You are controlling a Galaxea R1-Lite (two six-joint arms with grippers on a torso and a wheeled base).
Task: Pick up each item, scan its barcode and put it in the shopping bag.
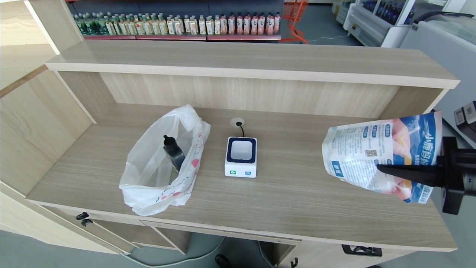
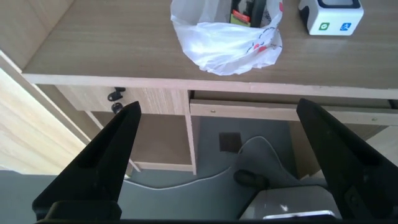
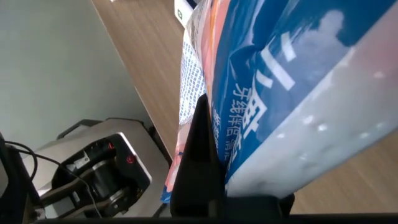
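My right gripper (image 1: 385,168) is shut on a blue and white refill pouch (image 1: 375,152), held in the air over the right end of the counter with its printed side facing up. In the right wrist view the pouch (image 3: 292,87) is pressed against a dark finger (image 3: 202,155). The white barcode scanner (image 1: 241,156) sits mid-counter, well to the left of the pouch. Left of it, the white plastic shopping bag (image 1: 148,175) lies open with a dark bottle (image 1: 173,150) inside. My left gripper (image 2: 217,109) hangs open above the height of the counter top, nothing between its fingers.
The wooden counter (image 1: 290,201) has a raised back wall and a shelf on top, and a side wall on the left. A cable runs from the scanner into a hole (image 1: 237,121) behind it. Drawers and handles (image 2: 115,99) are under the front edge.
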